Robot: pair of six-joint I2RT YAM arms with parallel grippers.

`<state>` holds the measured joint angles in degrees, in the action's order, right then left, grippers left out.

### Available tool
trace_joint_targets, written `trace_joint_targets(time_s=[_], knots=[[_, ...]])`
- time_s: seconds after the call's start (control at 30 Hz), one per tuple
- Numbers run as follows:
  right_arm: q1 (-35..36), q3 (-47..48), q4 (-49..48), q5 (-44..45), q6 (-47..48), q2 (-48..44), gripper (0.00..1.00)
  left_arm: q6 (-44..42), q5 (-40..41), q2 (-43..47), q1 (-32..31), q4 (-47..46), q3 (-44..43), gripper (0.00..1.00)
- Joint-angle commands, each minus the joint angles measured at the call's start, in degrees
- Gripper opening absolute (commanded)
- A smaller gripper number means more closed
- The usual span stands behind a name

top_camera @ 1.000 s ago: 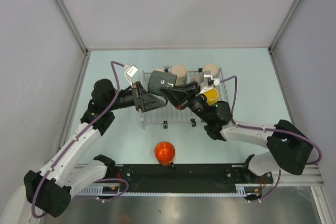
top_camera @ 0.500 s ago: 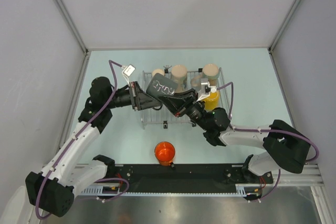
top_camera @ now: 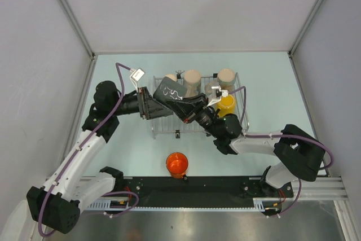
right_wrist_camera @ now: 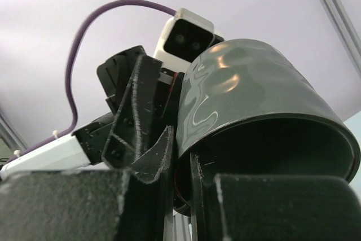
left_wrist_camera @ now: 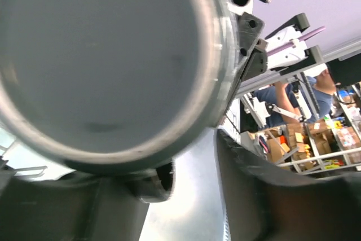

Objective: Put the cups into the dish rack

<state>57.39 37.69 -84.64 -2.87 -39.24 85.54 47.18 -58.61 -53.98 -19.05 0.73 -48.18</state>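
One grey mug [top_camera: 171,94] is hanging tilted above the rack's [top_camera: 169,126] left half. The right gripper [top_camera: 185,105] is pinching its rim wall, while the left gripper [top_camera: 153,103] is facing its base; whether it is gripping, I cannot tell.

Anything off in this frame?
Dark mug hangs tilted over the rack, between both arms: the right gripper pinches its rim and the left gripper is at its base. Orange mug stands alone on the table, outside the rack.
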Motion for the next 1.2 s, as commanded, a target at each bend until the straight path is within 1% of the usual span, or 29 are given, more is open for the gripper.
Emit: trace_joint_targets(time_s=[0.0, 0.03, 0.1, 0.13, 0.2, 0.23, 0.3, 0.47, 0.57, 0.6, 0.63, 0.67, 0.7, 0.73, 0.8, 0.83, 0.87, 1.0, 1.17], knots=[[6.07, 2.21, -6.15, -16.37, -6.46, 3.41, 0.00, -2.44, 4.21, -0.43, -0.55, -11.90, -5.25, 0.62], [6.16, 2.30, -6.06, -16.46, -6.46, 3.50, 0.00, -2.44, 4.12, -0.34, -0.64, -11.72, -5.25, 0.61], [6.25, 2.65, -6.06, -16.55, -6.46, 3.76, 0.00, -2.44, 4.29, -0.17, -0.73, -11.63, -4.99, 0.53], [6.25, 2.56, -6.06, -16.55, -6.55, 3.85, 0.00, -2.62, 4.64, 0.01, -0.73, -11.54, -4.90, 0.44], [6.25, 2.47, -6.06, -16.37, -6.20, 3.58, 0.00, -3.49, 5.35, 0.19, -0.73, -10.67, -4.82, 0.30], [6.25, 2.21, -6.06, -16.29, -6.11, 3.41, 0.00, -3.76, 5.70, 0.53, -0.73, -10.40, -4.81, 0.16], [6.25, 1.86, -6.15, -16.29, -6.02, 2.88, 0.00, -4.89, 7.10, 0.80, -0.73, -8.57, -5.08, 0.01], [6.16, 0.89, -5.97, -16.11, -5.67, 1.91, 0.00, -5.43, 6.93, 1.50, -0.73, -8.47, -5.17, 0.01], [5.81, 0.28, -5.80, -16.37, -5.75, 1.13, 0.00, -7.27, 7.37, 1.68, -0.64, -6.98, -5.87, 0.01], [5.46, 0.02, -5.71, -16.55, -6.02, 0.86, 0.00, -9.19, 7.63, 1.59, -0.64, -4.88, -6.74, 0.01], [5.11, -0.34, -5.54, -16.72, -6.45, 0.08, 0.04, -10.43, 8.42, 1.51, -0.64, -3.56, -7.36, 0.01], [4.23, -0.69, -5.10, -16.81, -7.24, -0.45, 0.12, -11.74, 8.60, 1.42, -0.47, -2.33, -7.97, 0.01], [3.96, -1.73, -4.83, -16.81, -7.51, -1.07, 0.17, -14.72, 9.21, 1.24, -0.46, 1.17, -9.54, 0.01], [3.88, -2.27, -4.57, -16.55, -7.51, -1.60, 0.21, -15.96, 10.61, 1.15, -0.46, 3.03, -10.43, 0.01], [3.35, -4.28, -2.82, -15.94, -6.55, -4.05, 0.22, -17.81, 10.71, 0.54, -0.29, 5.67, -11.84, 0.01], [3.35, -5.08, -2.03, -14.89, -6.11, -4.93, 0.22, -18.00, 11.06, 0.63, -0.29, 5.77, -11.85, 0.01], [3.26, -5.69, -0.54, -14.36, -5.67, -6.86, 0.25, -18.35, 11.41, 0.63, -0.37, 6.12, -11.76, 0.01], [3.08, -7.72, 2.72, -12.60, -3.92, -10.21, 0.26, -19.76, 12.64, 0.63, -0.29, 7.18, -11.67, 0.01], [2.73, -9.30, 3.61, -11.63, -3.65, -11.97, 0.39, -18.79, 13.17, 1.59, -0.29, 5.77, -10.53, 0.01]])
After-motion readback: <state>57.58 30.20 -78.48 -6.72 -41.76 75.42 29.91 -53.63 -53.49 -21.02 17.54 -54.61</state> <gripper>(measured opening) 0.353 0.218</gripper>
